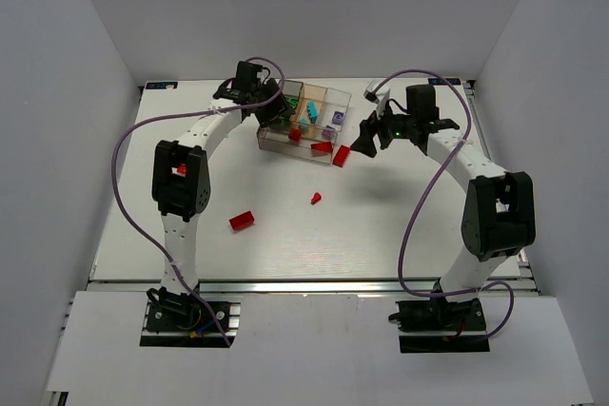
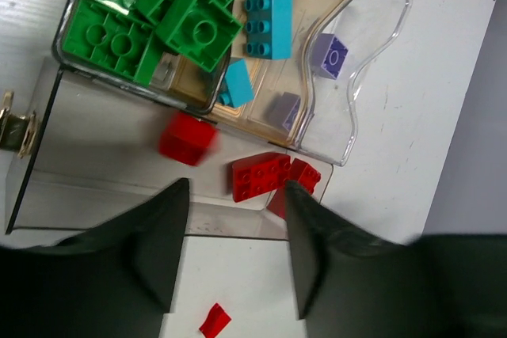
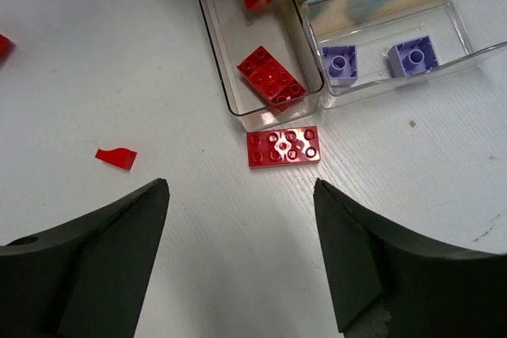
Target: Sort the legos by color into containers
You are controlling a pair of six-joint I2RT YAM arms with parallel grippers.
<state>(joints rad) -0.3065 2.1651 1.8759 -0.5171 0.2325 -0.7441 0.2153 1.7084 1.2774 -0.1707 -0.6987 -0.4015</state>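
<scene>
The clear divided tray (image 1: pixel 274 144) stands at the back centre. My left gripper (image 1: pixel 276 113) hovers open over its near left compartment; a blurred red brick (image 2: pixel 187 138) and a red studded brick (image 2: pixel 261 176) lie below the empty jaws. Green bricks (image 2: pixel 158 13) fill one compartment, cyan bricks (image 2: pixel 267 1) the tan middle, and purple bricks (image 2: pixel 331 55) the outer one. My right gripper (image 1: pixel 366 140) is open above the table, just right of a flat red brick (image 3: pixel 283 146) lying outside the tray wall (image 3: pixel 212 37).
A small red sloped piece (image 1: pixel 315 199) lies on the table in front of the tray, and a larger red brick (image 1: pixel 242 221) sits further left and nearer. White walls enclose the table on three sides.
</scene>
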